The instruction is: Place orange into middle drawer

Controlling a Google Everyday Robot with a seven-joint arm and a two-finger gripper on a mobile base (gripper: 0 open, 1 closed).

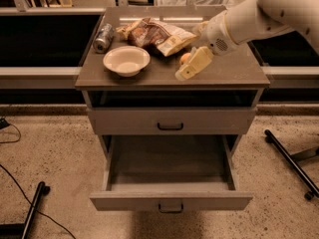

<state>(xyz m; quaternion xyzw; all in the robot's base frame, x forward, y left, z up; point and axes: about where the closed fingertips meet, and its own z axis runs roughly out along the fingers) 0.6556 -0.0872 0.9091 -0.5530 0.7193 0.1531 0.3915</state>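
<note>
The orange (184, 58) sits on the grey cabinet top (229, 71), right of the cream bowl, and only its left part shows. My gripper (186, 70) reaches in from the upper right and hangs right over and in front of the orange, covering most of it. The middle drawer (169, 200) is pulled out below, with a flat grey front and a small black handle. Its inside holds nothing.
A cream bowl (126, 59), a brown-and-yellow snack bag (157, 34) and a metal can (103, 37) lie on the cabinet top. A shut drawer front with a black handle (170, 127) is above the pulled-out drawer. Black stand legs (291, 161) lie on the floor at right and lower left (32, 208).
</note>
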